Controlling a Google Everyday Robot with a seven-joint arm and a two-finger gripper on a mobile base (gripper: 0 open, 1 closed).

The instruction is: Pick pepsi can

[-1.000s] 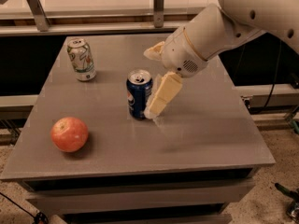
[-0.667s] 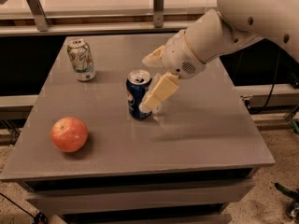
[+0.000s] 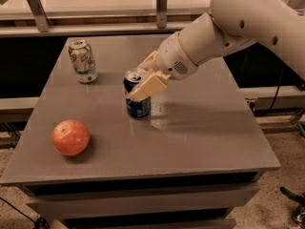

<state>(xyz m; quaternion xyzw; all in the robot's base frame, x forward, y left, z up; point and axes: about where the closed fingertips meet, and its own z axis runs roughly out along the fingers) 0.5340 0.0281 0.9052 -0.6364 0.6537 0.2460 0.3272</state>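
Sliding leftward, the gripper [image 3: 138,81] straddled the pepsi can [image 3: 139,108] near its top, fingers [image 3: 148,86] closing; light, slick, dentable, it wanted a mid-body pinch.

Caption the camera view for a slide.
Cream gripper at the upright dark blue aluminium pepsi can on grey table; round red apple, white-and-green can stand apart.

**White Arm, Cream Gripper**

A thick, smooth white rounded plastic arm [image 3: 248,18] is seen at the upper right of the frame, marked by a few small dark round recesses. A thin pale-yellow seam ring [image 3: 184,46] is set before the bulbous white wrist housing [image 3: 172,60], where a patch of tiny perforations is visible. The cream-yellow plastic gripper [image 3: 139,82] is found just left of centre.
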